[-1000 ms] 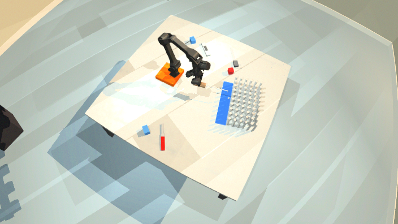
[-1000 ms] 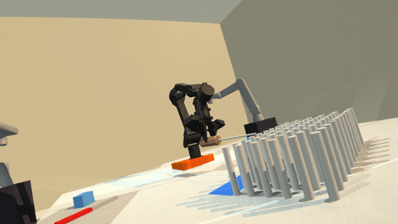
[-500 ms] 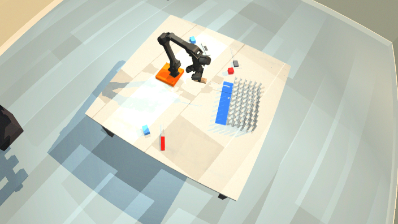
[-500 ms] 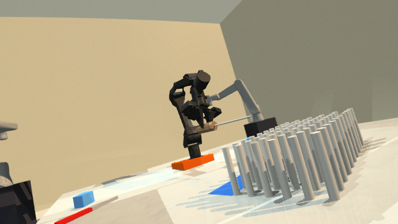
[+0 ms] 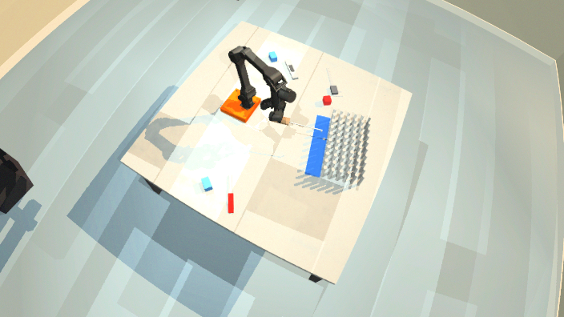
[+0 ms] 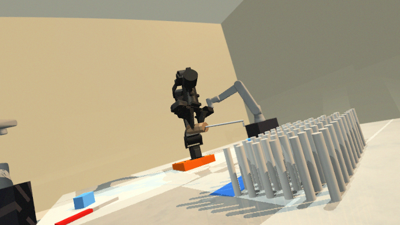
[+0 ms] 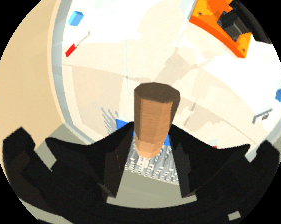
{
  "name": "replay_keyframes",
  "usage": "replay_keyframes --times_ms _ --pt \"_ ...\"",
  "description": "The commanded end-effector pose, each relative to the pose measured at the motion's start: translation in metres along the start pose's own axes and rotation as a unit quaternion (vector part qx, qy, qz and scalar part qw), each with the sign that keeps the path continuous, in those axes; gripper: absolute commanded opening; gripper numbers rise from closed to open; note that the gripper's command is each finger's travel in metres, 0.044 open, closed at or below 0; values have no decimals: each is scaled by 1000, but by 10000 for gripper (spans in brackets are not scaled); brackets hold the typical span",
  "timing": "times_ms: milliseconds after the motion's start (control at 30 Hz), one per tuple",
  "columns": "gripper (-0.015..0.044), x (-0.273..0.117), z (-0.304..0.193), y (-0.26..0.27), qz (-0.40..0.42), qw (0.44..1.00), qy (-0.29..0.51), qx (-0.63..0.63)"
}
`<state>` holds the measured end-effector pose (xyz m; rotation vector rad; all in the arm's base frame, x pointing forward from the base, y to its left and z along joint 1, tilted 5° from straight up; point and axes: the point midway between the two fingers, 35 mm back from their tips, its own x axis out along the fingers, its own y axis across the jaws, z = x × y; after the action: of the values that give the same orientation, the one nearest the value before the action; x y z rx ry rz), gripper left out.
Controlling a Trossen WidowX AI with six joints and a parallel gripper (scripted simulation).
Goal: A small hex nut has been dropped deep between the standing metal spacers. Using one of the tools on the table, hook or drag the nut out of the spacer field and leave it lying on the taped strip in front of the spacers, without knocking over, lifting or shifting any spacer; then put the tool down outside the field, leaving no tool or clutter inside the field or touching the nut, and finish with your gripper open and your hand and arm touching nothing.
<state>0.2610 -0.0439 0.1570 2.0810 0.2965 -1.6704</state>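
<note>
My gripper [image 5: 280, 119] [image 6: 196, 126] [image 7: 151, 126] is shut on the wooden handle [image 5: 285, 121] [image 6: 201, 127] [image 7: 153, 112] of the hook tool. Its thin metal rod [image 5: 305, 126] [image 6: 224, 124] reaches toward the spacers, its bent tip pointing down. The tool hangs in the air, with the tip over the blue taped strip [image 5: 316, 155] [image 6: 228, 190] [image 7: 122, 123] in the top view. The grey spacers [image 5: 347, 147] [image 6: 302, 167] [image 7: 161, 165] stand upright behind the strip. A tiny grey spot [image 5: 324, 138] at the strip's spacer-side edge may be the nut; it is too small to be sure.
A red-handled tool [image 5: 231, 202] [image 6: 73, 217] [image 7: 71, 49] and a blue block [image 5: 207, 183] [image 6: 83, 200] [image 7: 76, 19] lie on one side. A red cube [image 5: 327, 100], dark-handled tool [image 5: 333, 90], grey-white item [image 5: 291, 70] and another blue block [image 5: 272, 56] lie on the other.
</note>
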Motion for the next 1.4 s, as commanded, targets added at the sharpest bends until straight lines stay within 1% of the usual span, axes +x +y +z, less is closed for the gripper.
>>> replay_keyframes --times_ms 0,733,1033,1367 --pt "0 -3 2 22 -4 1000 -2 -4" --pt "0 -4 49 117 -26 999 -12 -16" --pt "0 -7 81 155 -31 999 -8 -21" --pt "0 -12 127 195 -18 999 -8 -33"
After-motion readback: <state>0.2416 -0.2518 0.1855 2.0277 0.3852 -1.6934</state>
